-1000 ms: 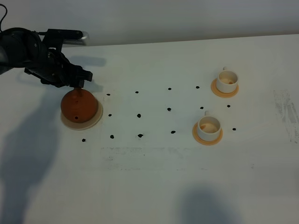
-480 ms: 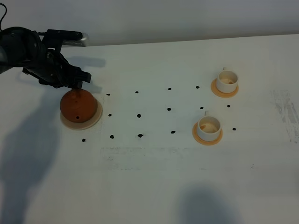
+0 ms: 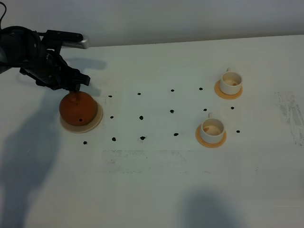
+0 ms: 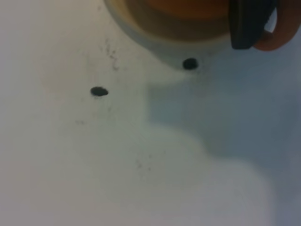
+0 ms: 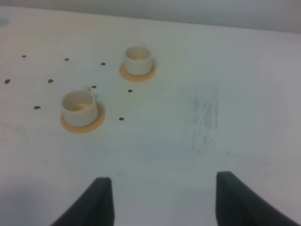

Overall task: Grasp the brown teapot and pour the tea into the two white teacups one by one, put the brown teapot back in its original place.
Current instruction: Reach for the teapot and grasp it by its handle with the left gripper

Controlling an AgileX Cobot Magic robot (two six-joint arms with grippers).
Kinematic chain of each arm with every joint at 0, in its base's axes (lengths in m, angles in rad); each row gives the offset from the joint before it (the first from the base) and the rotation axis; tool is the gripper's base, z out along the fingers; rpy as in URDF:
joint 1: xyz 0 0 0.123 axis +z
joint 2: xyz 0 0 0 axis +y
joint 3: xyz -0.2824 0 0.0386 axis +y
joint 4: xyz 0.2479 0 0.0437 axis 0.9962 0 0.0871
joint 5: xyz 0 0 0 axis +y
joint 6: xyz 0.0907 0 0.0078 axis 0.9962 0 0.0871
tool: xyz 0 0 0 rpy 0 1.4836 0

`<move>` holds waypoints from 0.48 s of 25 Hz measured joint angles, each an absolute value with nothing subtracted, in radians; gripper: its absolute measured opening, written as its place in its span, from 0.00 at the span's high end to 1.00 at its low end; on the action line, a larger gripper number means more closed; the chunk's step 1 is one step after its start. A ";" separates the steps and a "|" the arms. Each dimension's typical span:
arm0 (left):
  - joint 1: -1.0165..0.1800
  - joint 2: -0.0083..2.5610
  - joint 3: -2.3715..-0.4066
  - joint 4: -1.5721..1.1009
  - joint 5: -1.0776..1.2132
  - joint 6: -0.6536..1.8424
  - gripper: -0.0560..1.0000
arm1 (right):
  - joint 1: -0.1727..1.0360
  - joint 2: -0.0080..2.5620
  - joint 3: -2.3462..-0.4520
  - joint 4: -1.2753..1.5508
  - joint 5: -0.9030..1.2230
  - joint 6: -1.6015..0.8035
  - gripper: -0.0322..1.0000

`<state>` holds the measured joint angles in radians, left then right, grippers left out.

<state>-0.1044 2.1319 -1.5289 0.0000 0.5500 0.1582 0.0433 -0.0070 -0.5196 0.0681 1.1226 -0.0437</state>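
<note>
The brown teapot (image 3: 77, 109) sits on the cream coaster (image 3: 96, 121) at the left of the table, shifted toward the coaster's left side. My left gripper (image 3: 76, 85) is at the teapot's far side, closed on its loop handle (image 4: 283, 36). In the left wrist view one black finger (image 4: 249, 23) lies against that handle, above the coaster's rim (image 4: 155, 44). The two white teacups (image 3: 231, 81) (image 3: 212, 127) stand on orange saucers at the right, with brownish liquid inside. They also show in the right wrist view (image 5: 138, 59) (image 5: 78, 104). My right gripper (image 5: 167, 202) is open and empty, away from the cups.
Small black dots (image 3: 141, 117) are scattered across the white table between the teapot and the cups. A grey scuffed patch (image 3: 290, 114) marks the table's right edge. The left arm's black body (image 3: 28, 57) hangs over the far left corner.
The left gripper has drifted a little left and toward the front, and the teapot and coaster have shifted slightly left with it. The cups have not moved.
</note>
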 joint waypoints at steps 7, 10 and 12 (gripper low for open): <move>-0.103 2.129 -1.532 0.026 0.584 0.156 0.44 | 0.043 -0.007 -0.520 0.068 1.123 -0.044 0.52; -0.103 2.127 -1.534 0.042 0.596 0.156 0.44 | 0.043 -0.007 -0.520 0.068 1.123 -0.044 0.52; -0.103 2.127 -1.534 0.065 0.597 0.154 0.44 | 0.043 -0.007 -0.520 0.068 1.123 -0.044 0.52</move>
